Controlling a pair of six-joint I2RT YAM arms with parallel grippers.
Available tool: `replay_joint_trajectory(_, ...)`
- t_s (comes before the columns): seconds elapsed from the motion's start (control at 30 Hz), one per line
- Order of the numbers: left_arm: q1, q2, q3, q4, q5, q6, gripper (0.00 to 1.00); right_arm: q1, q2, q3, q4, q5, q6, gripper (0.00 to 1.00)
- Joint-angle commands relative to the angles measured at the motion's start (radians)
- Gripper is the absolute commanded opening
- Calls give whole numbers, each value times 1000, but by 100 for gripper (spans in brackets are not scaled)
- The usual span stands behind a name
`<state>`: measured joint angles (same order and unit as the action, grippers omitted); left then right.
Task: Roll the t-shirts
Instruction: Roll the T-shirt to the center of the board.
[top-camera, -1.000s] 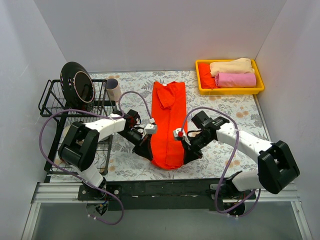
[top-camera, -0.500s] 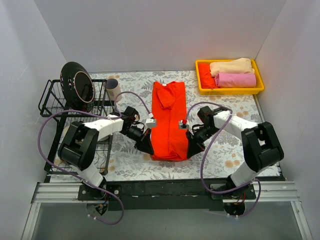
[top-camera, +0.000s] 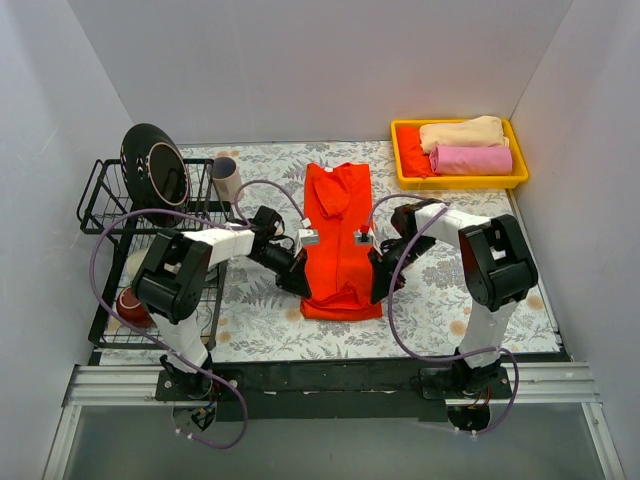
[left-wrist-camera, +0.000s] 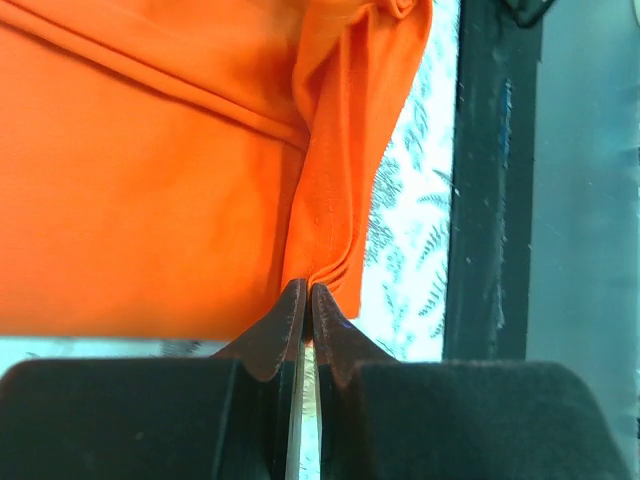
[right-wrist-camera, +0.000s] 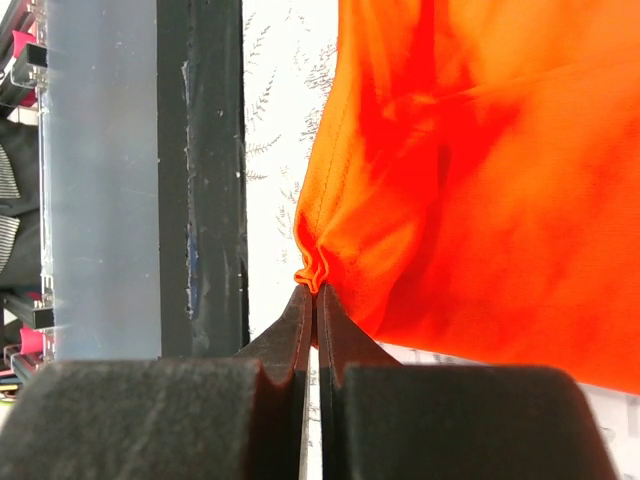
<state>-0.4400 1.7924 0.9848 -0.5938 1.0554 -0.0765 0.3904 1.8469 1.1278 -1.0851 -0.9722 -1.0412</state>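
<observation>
Top view: the orange-red t-shirt (top-camera: 340, 235) lies as a long narrow strip at frame centre on the table (top-camera: 450, 310), neck end up-frame, hem end bunched at lower centre. The left fingers (top-camera: 297, 284) and right fingers (top-camera: 383, 285) sit at the hem's two corners. The pink t-shirt (top-camera: 470, 160) and cream t-shirt (top-camera: 462, 133) lie rolled in the yellow tray (top-camera: 402, 160), upper right.

Left wrist: left fingers (left-wrist-camera: 293, 315) clenched on a gathered hem corner.

Right wrist: right fingers (right-wrist-camera: 298, 320) pinched tight on the other corner, cloth puckered at the tips.

Step, prob.: first turn of the roll, though how far it's turned is hard to read from above. Next move needs both corners carried up-frame together, level and low, so the roll stays tight and straight.
</observation>
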Motion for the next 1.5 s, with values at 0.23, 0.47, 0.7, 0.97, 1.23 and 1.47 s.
replay_joint_trajectory(0.23, 14, 13, 69, 95, -26, -114, 0, -56, 103, 113, -165, -39, -137, 1)
replay_joint_trajectory(0.47, 20, -25, 57, 160, -80, -241, 4, -68, 147, 173, -161, -65, -145, 1)
replay_joint_trajectory(0.7, 20, -90, 43, 189, -120, -324, 4, -68, 178, 201, -168, -88, -164, 1)
replay_joint_trajectory(0.97, 20, -71, 52, 149, -205, -275, 10, -70, 213, 211, -134, -98, -146, 1)
replay_joint_trajectory(1.23, 20, -169, 115, 169, -311, -299, 31, -123, 88, 331, -85, -83, -37, 98)
replay_joint_trajectory(1.47, -9, -320, 59, 163, -252, -128, 42, -108, -413, -77, 500, 191, 136, 98)
